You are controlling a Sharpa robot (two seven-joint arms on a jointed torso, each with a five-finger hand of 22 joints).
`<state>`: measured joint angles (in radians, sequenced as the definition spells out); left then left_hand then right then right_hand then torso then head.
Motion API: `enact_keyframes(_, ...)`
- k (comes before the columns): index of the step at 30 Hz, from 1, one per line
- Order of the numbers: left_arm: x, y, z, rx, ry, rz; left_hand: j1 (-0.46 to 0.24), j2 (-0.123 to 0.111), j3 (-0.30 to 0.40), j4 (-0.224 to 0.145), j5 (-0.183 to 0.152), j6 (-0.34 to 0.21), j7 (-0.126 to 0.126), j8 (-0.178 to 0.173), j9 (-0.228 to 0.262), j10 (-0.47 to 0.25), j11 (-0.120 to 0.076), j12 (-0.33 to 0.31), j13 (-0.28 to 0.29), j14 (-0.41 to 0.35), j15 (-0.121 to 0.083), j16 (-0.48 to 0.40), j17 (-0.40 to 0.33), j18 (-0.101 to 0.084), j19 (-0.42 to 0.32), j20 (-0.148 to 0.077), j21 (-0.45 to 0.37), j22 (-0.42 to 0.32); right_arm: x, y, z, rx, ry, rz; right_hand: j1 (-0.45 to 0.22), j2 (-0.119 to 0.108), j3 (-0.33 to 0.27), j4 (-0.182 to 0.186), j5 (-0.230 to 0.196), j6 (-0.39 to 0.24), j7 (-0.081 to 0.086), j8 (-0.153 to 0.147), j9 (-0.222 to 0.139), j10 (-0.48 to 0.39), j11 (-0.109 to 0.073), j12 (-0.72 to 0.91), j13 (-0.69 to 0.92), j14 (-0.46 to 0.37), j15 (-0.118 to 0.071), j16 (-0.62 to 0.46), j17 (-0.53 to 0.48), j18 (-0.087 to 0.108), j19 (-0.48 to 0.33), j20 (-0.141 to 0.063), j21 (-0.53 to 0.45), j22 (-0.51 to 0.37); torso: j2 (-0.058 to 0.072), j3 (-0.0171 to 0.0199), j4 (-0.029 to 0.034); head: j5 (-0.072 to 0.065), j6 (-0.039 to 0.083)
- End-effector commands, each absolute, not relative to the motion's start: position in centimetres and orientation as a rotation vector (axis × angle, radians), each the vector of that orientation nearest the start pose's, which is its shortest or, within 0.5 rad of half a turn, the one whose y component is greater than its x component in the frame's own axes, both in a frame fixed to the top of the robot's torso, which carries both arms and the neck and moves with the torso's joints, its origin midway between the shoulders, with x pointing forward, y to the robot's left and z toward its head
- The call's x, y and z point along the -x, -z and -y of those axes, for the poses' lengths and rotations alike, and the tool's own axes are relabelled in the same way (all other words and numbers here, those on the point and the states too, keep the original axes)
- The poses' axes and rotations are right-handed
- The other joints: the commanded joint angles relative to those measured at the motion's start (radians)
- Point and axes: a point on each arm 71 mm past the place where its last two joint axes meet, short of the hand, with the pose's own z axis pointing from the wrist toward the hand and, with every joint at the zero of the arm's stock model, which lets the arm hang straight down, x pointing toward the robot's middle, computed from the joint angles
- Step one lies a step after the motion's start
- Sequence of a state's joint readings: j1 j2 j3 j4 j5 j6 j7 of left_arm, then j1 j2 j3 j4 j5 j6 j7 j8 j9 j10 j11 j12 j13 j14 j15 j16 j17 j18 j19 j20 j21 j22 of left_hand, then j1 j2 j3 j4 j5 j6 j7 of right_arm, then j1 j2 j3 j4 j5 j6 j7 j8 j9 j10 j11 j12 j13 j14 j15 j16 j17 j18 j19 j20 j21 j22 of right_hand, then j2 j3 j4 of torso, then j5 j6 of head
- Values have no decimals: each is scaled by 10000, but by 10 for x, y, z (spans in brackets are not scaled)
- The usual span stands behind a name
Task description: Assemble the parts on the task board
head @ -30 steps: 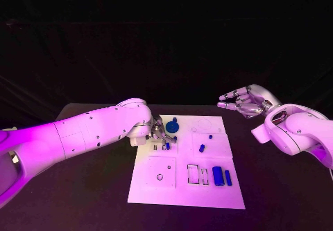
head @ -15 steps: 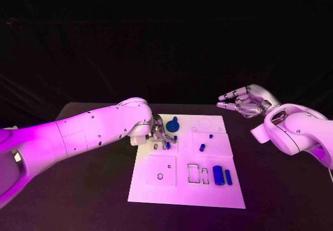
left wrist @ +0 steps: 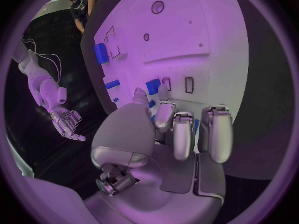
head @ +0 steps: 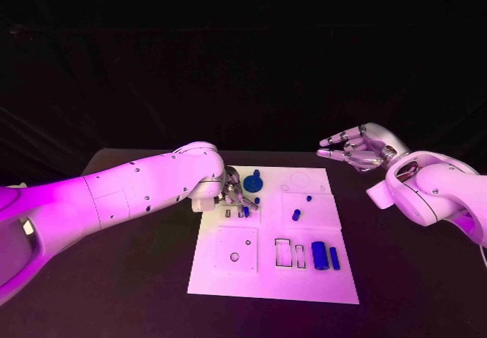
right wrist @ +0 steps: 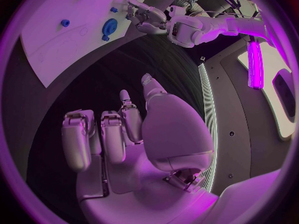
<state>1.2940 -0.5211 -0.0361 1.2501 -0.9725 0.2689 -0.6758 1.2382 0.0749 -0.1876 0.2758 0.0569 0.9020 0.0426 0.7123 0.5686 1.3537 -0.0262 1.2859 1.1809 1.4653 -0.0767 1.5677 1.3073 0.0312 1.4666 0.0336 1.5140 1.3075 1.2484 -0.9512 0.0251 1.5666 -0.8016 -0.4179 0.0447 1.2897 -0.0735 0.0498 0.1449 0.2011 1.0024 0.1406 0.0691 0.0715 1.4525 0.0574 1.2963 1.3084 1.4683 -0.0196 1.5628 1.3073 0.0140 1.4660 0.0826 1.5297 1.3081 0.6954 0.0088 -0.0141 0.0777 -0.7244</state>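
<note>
Left hand [head: 231,193] — barely shifted

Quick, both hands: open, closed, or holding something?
Left hand: low over the task board, fingertips by a small blue part; whether it grips it cannot be told.
Right hand: open, holding nothing.

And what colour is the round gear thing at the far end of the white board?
Blue. The gear shows best in the head view, by the left hand.

Dark black all across the top of the frame, like a curtain. Black table [head: 122,282] filling the bottom half. Purple light over everything.
</note>
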Motion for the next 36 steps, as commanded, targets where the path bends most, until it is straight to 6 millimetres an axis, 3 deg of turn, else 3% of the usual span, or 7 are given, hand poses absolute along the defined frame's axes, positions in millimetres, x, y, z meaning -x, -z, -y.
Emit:
enact_keyframes(1,-525,202,-130,1422,3200,-24530,137,-20,52,-42,53,-102,-5,45,25,41,0,47,-8,1055,-63,31,2635,-73,574,-56,52,1572,-495,132,247,-4524,-9825,-15506,17,42,-74,1,63,60,2,28,17,-35,-24,-51,1092,968,22,-58,2405,70,588,57,-62,1760,2,-3,-2,1,-5)
enact_keyframes(20,-525,202,-129,1415,3241,-24512,667,153,480,-205,123,-184,-31,65,156,24,-23,48,-4,1055,-81,31,2635,-63,554,-69,27,1537,-496,133,245,-4412,-9770,-15588,17,42,-74,1,63,60,2,28,17,-35,-24,-51,1092,968,22,-58,2405,70,588,57,-62,1760,0,1,1,42,-57)
enact_keyframes(24,-525,202,-129,1431,3248,-24503,1682,499,1321,-715,217,-337,-132,-61,152,-16,-117,13,-15,1055,-164,31,2635,-59,547,-133,17,1528,-496,133,245,-4412,-9770,-15598,17,42,-74,1,63,60,2,28,17,-35,-24,-51,1092,968,22,-58,2405,70,588,57,-62,1760,3,4,-1,41,-74)
enact_keyframes(26,-525,202,-129,1456,3277,-24504,2117,515,1784,-957,612,-446,-133,-184,111,-71,-133,-41,-46,1055,-192,31,2635,-56,539,-172,7,1515,-496,133,245,-4412,-9770,-15602,17,42,-74,1,63,60,2,28,17,-35,-24,-51,1092,968,22,-58,2405,70,588,57,-62,1760,2,5,-1,40,-79)
enact_keyframes(31,-524,201,-127,1581,3436,-24405,2545,-76,3503,-1211,1199,-647,55,-541,-2,-197,6,-230,-181,1055,-94,31,2635,-54,524,-123,-12,1498,-496,134,245,-4406,-9779,-15614,49,53,-88,-13,71,57,2,25,16,-33,-26,-48,1092,969,21,-55,2410,70,587,55,-64,1758,6,3,0,28,-95)
enact_keyframes(34,-523,201,-127,1650,3522,-24354,1861,-1147,5915,-1084,1196,-566,147,-601,103,-146,111,-266,-224,1055,-81,31,2635,-51,516,11,-25,1496,-496,134,245,-4404,-9771,-15638,49,53,-88,-13,71,57,2,25,16,-33,-26,-48,1092,969,21,-55,2410,70,587,55,-64,1758,5,3,-4,29,-99)
enact_keyframes(36,-523,201,-127,1709,3576,-24333,1545,-1471,6654,-1144,1169,-557,171,-552,197,-122,74,-261,-227,1055,-61,31,2635,-54,515,36,-29,1498,-495,134,245,-4385,-9745,-15660,57,57,-91,-16,79,56,2,24,15,-9,-25,9,1122,974,20,-43,2430,66,596,55,-55,1775,6,5,-1,38,-102)
